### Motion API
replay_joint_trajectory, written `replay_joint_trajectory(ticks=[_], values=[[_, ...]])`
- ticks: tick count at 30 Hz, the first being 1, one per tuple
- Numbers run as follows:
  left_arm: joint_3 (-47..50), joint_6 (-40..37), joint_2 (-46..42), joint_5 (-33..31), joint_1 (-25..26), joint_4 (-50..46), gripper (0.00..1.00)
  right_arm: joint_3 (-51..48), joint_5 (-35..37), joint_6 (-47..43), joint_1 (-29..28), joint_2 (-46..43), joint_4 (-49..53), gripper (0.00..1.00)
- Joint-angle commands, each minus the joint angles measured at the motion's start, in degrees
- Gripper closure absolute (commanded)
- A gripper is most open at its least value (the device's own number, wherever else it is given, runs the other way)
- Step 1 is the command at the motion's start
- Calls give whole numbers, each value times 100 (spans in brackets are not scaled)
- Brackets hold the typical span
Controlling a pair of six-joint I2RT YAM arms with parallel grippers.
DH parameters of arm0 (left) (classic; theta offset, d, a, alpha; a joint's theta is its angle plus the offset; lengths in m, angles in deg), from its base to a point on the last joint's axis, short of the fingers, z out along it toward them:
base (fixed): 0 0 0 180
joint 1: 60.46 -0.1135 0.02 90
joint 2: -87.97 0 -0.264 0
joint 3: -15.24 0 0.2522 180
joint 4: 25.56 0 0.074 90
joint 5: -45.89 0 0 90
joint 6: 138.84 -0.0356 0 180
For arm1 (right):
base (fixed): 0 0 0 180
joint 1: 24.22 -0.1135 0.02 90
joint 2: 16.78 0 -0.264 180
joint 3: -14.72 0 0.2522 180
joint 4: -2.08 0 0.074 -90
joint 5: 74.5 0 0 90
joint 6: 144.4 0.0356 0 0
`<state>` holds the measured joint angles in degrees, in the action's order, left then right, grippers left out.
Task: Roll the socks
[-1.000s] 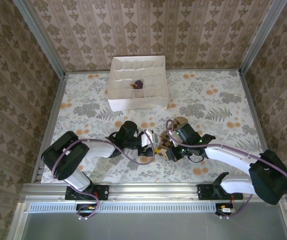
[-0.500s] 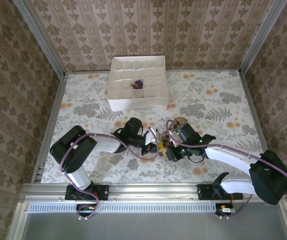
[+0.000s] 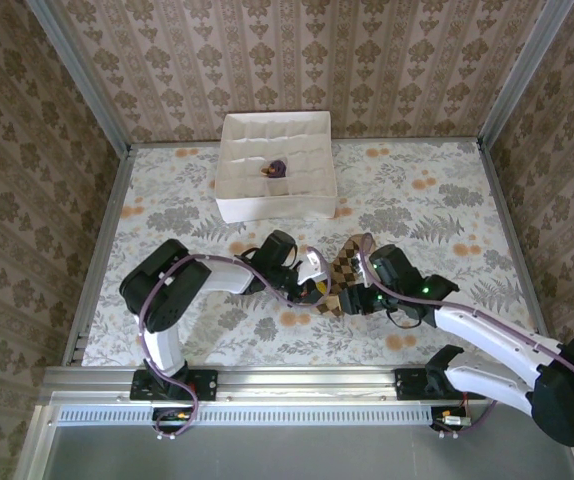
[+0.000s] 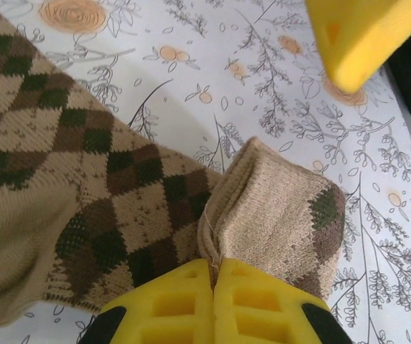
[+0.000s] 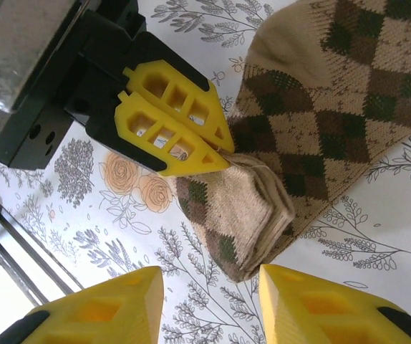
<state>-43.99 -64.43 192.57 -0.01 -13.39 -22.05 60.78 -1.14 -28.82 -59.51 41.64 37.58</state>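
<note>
On the counter (image 3: 447, 200), the white divider box (image 3: 272, 208) at 12 o'clock holds the purple sock (image 3: 278, 167), apparently bundled. The checked sock (image 3: 347, 265) lies at centre, trailing toward 1 o'clock. Within the last second the left jaws have clamped its folded end (image 4: 270, 215), and the right jaws, at its 4 o'clock, have let go and stand apart. This looks like a hand-over, with the roll barely begun.
</note>
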Motion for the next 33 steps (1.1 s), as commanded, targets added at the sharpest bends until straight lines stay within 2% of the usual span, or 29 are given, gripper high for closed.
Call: replay_joint_trajectory(ticks=[1,10,16,17,21,23,29,33], values=[[-135,191,111,-125,30,-222,100,-18,63,323,-63,378,-369,64],[-83,346,219,-410,73,-168,100,153,-65,535,-145,1852,-894,83],[94,171,137,-461,74,-111,100,155,458,1092,-136,2606,-350,84],[136,71,95,-486,70,-111,97,146,458,1142,-136,2696,-313,85],[354,-553,-371,-690,76,-146,84,184,555,1265,-136,2948,-65,85],[514,-950,-716,-1005,102,-77,73,240,521,1242,-120,3114,61,85],[991,-2440,-1628,-1564,141,91,66,461,320,1100,-101,3643,300,86],[1468,-3229,-1892,-1832,267,681,64,501,344,1064,-101,3638,353,86]])
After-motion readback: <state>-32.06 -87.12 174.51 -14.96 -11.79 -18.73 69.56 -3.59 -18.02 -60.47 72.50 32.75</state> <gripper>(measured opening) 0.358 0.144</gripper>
